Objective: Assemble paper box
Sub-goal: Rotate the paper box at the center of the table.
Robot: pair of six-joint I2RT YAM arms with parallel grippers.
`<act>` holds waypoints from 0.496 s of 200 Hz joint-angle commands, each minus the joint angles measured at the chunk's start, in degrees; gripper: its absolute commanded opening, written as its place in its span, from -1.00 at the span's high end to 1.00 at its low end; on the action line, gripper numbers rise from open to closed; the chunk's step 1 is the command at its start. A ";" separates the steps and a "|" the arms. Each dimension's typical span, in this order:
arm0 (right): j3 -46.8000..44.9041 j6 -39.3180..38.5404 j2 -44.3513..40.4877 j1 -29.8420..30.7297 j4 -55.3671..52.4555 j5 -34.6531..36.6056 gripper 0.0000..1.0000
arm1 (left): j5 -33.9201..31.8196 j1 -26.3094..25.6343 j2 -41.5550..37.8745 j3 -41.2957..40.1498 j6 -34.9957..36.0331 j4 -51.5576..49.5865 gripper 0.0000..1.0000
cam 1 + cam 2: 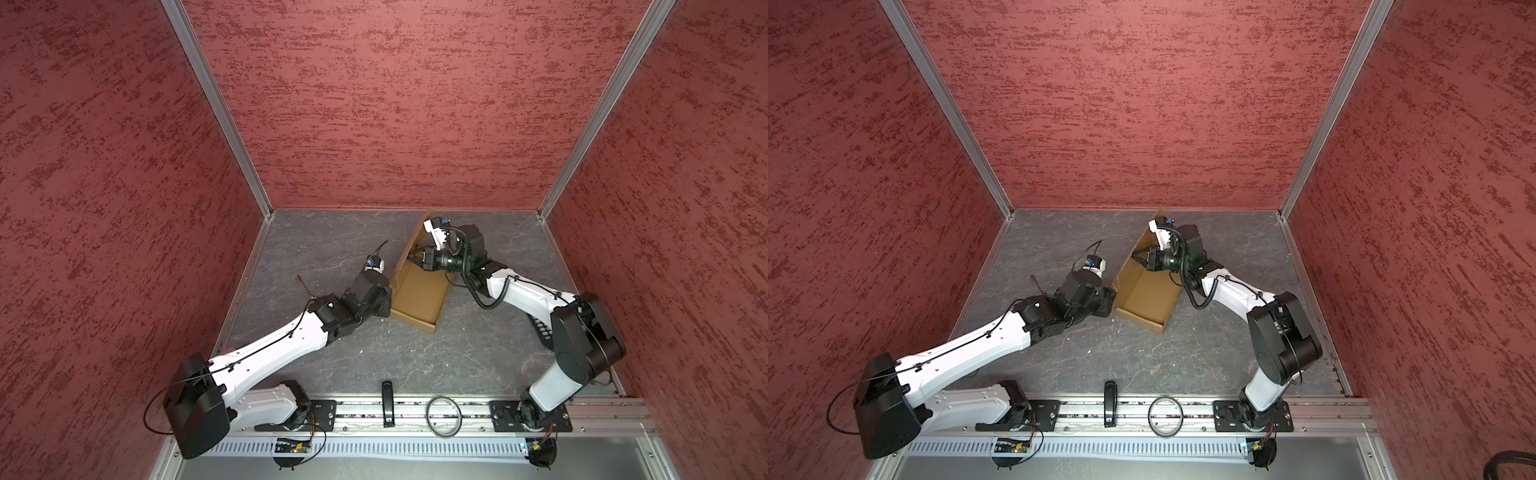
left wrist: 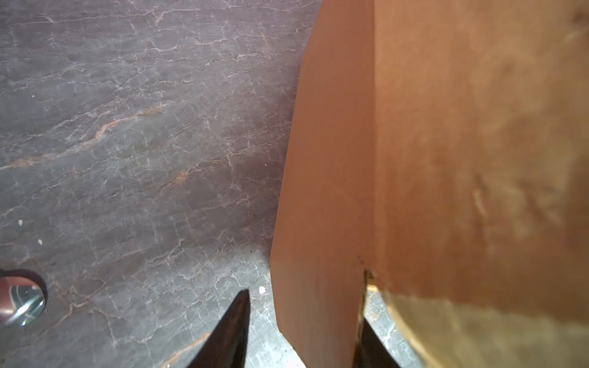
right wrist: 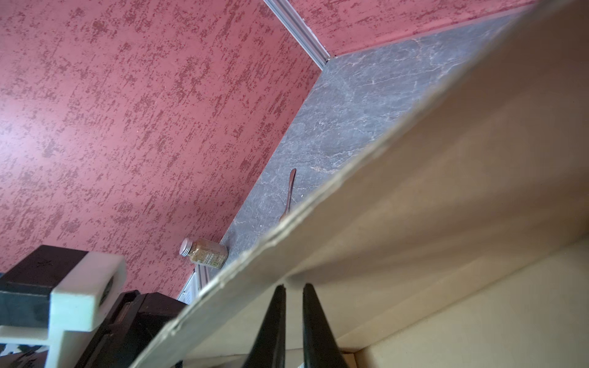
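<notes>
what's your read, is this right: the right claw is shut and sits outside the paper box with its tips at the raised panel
One thing is wrong: the right claw sits inside the paper box, not outside. The right wrist view shows the box floor beside it. The rest holds: it is shut, with its tips at the raised panel.

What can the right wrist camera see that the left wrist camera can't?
Only the right wrist view shows the red wall, a small jar, a spoon-like tool and the right hand. Only the left wrist view shows the left hand straddling a flap, plus a shiny round thing I can't identify. Both show the paper box and the gray table.
</notes>
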 commanded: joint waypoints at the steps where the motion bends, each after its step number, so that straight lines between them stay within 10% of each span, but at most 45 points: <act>1: 2.27 -3.05 -1.45 0.03 -4.01 3.50 0.71 | 2.51 1.88 0.37 -0.92 1.70 3.54 0.20; 99: 11.66 -10.01 -1.09 -13.64 -13.01 13.02 0.33 | 8.45 6.00 -1.39 -2.25 5.60 5.50 0.28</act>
